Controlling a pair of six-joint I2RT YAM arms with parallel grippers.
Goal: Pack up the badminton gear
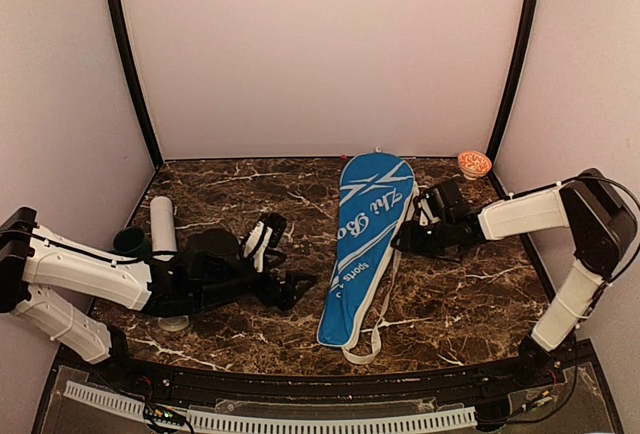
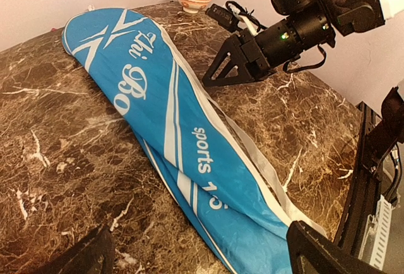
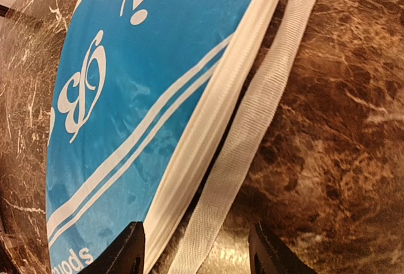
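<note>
Blue racket cover [image 2: 136,107]: white script lettering, partly legible "Bo"; below it, "sports".

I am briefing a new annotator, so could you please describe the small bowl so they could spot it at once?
On the brown marble table, follow the blue racket cover to its wide far end, then look right into the table's far right corner. The small bowl sits there alone, and it is the only round, orange-patterned thing in view.

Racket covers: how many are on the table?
1. The blue racket cover lies lengthwise across the middle of the table, wide end toward the back wall. No second one shows.
</note>
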